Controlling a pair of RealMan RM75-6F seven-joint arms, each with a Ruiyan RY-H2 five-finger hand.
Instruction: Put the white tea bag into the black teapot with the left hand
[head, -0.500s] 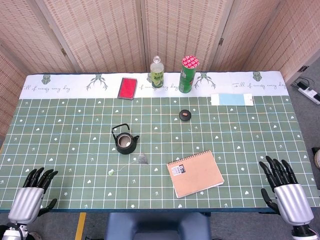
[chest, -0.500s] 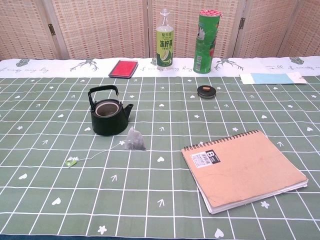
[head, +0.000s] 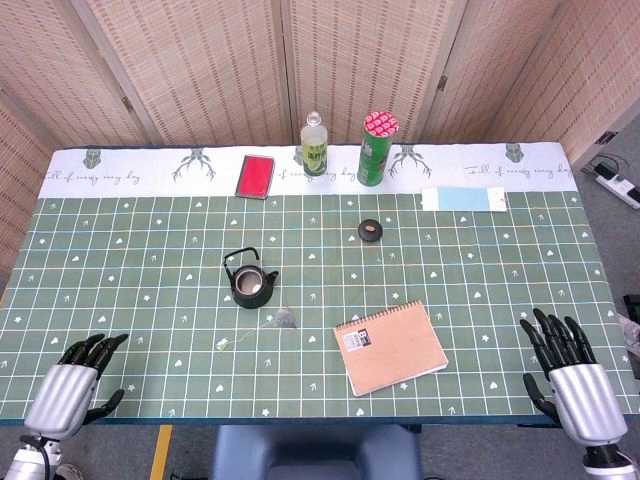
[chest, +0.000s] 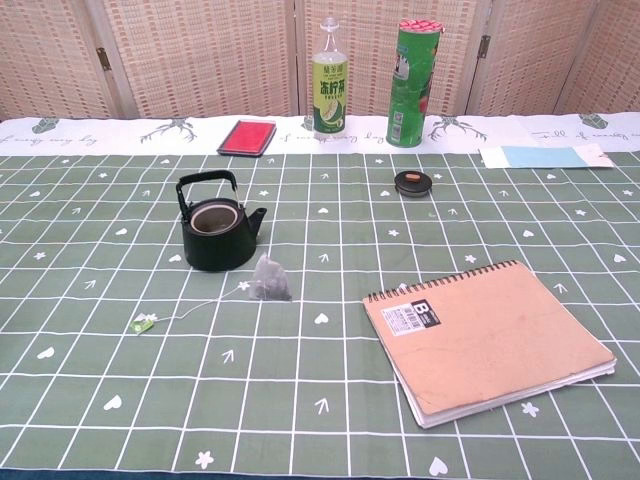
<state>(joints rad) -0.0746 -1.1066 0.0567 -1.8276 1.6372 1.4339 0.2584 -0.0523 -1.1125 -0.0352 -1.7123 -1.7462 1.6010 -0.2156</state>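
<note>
While the task has yet to begin, the left hand (head: 68, 385) hovers at the near left corner of the table (head: 120, 290), fingers spread and holding nothing, well apart from its target. Further right, the black teapot (chest: 217, 235) stands upright with its lid off and mouth open. Just beside it on the near right lies the white tea bag (chest: 270, 279), its string trailing left to a small green tag (chest: 143, 323). Everything remains to be done: reaching, picking up the bag, and dropping it in the pot.

Along the far edge stand a red case (chest: 247, 136), a bottle (chest: 329, 80) with a green label in Chinese characters reading "冻柠茶", and a green can (chest: 410, 72). A notebook (chest: 490, 338) at near right carries a sticker marked "B". Cursive script runs along the cloth's white border, not legible. At the near right corner, the right hand (head: 570, 372) is likewise spread and empty.
</note>
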